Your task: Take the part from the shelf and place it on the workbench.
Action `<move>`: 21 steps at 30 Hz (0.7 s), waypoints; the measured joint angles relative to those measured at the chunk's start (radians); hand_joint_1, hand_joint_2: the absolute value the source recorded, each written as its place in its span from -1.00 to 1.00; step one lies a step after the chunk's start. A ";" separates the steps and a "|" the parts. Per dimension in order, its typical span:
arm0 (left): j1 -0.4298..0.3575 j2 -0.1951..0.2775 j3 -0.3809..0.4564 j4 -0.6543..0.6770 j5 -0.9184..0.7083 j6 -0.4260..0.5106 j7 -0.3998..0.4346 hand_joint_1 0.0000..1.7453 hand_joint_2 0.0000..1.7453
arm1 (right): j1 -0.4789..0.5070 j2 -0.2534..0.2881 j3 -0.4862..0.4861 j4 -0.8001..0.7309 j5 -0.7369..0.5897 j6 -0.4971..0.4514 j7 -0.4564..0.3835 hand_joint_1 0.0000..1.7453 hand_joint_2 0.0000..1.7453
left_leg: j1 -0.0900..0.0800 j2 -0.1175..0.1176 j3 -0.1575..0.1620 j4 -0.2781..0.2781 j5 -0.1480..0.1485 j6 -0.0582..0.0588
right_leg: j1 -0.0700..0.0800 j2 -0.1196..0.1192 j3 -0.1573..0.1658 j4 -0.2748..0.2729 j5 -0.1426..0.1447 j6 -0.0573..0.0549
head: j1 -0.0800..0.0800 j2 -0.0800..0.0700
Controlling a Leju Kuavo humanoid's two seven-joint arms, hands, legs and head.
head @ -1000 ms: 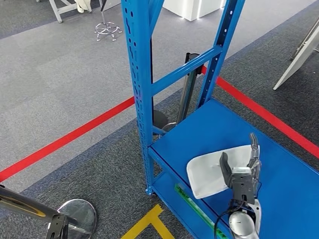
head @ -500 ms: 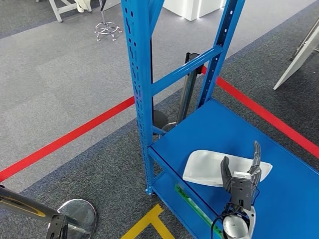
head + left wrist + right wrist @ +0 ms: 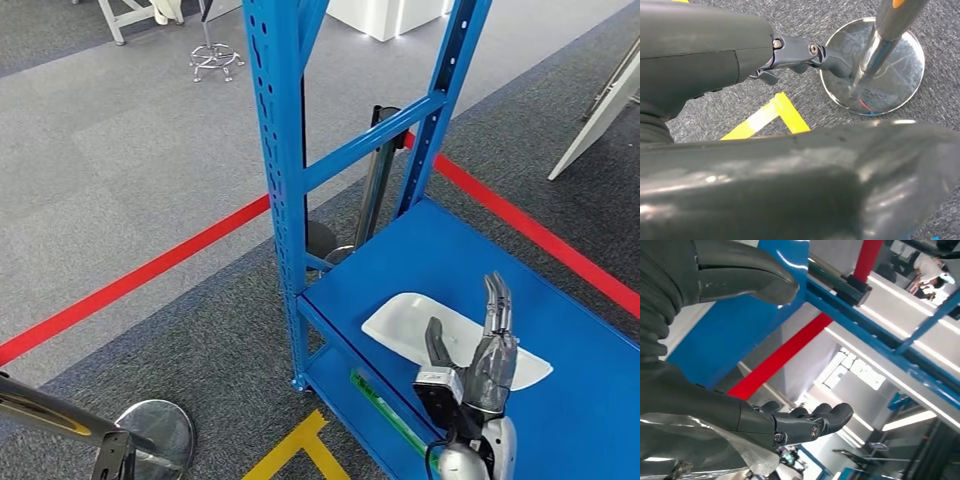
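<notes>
Since a second ago my right hand point(image 3: 483, 365) has let go of the white part point(image 3: 423, 325), which now lies flat on the blue shelf point(image 3: 423, 250) instead of tilted in my grip. I see the hand just above the part's near edge, fingers point(image 3: 810, 422) straight and spread from the thumb point(image 3: 753, 275), holding nothing. My left hand point(image 3: 753, 55) hangs over the carpet near a chrome stand base point(image 3: 881, 75); I cannot tell its state.
</notes>
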 joint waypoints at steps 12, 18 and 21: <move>0.001 0.005 0.000 0.000 0.008 -0.002 -0.005 -1.00 -1.00 | 0.028 -0.094 0.139 -0.131 0.086 0.060 0.040 -1.00 1.00 | 0.000 0.000 0.000 0.000 0.000 0.000 | 0.000 0.000 -0.002 0.000 0.000 0.000 | 0.000 0.000; 0.001 0.007 0.000 0.000 0.018 -0.002 -0.012 -1.00 -1.00 | 0.028 -0.150 0.221 -0.145 0.099 0.134 0.116 -1.00 1.00 | 0.000 0.000 0.000 0.000 0.000 0.000 | 0.000 0.000 -0.002 0.000 0.000 0.000 | 0.000 0.000; 0.001 0.008 0.000 0.000 0.020 -0.004 -0.016 -1.00 -1.00 | 0.030 -0.179 0.255 -0.149 0.105 0.186 0.177 -1.00 1.00 | 0.000 0.000 0.000 0.000 0.000 0.000 | 0.000 0.000 -0.003 0.000 0.000 0.000 | 0.000 0.000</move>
